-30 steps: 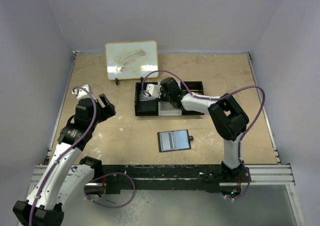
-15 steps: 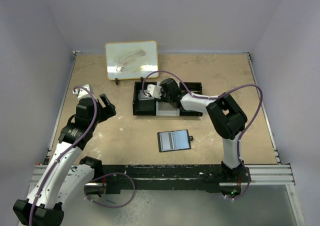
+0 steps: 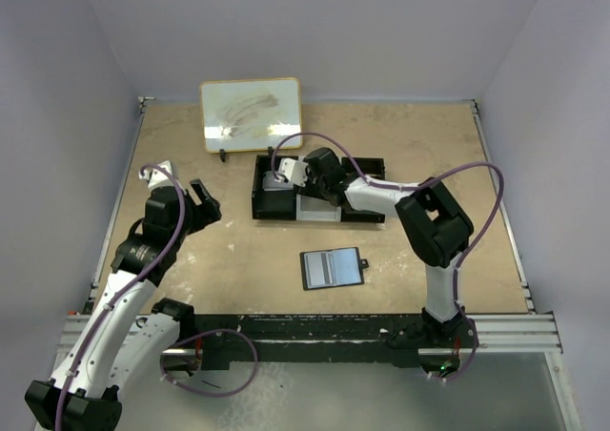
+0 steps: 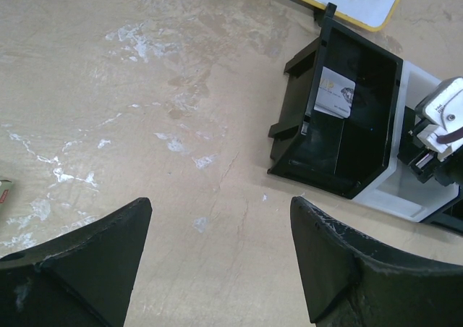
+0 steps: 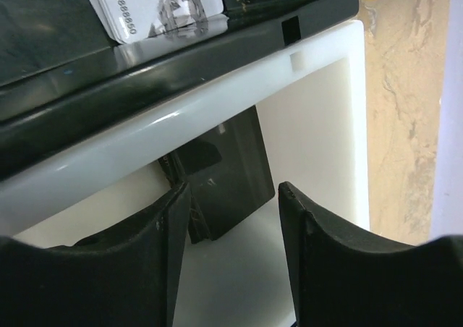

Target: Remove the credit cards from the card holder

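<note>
Presently: card holder [image 3: 332, 268] is lying open at 6 o'clock of tray [image 3: 259, 202]; several cards are sitting in the tray; left fingers [image 4: 340, 269] and right fingers [image 5: 145, 262] are standing spread, gripping nothing; remaining cards indeterminable.

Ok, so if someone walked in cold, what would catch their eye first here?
Probably the right arm stretched far across the table, its jaws apart over the black-and-white tray in the middle. Next, the card holder lying open alone near the front edge, and pale cards sitting in the tray's left-end black compartment.
</note>
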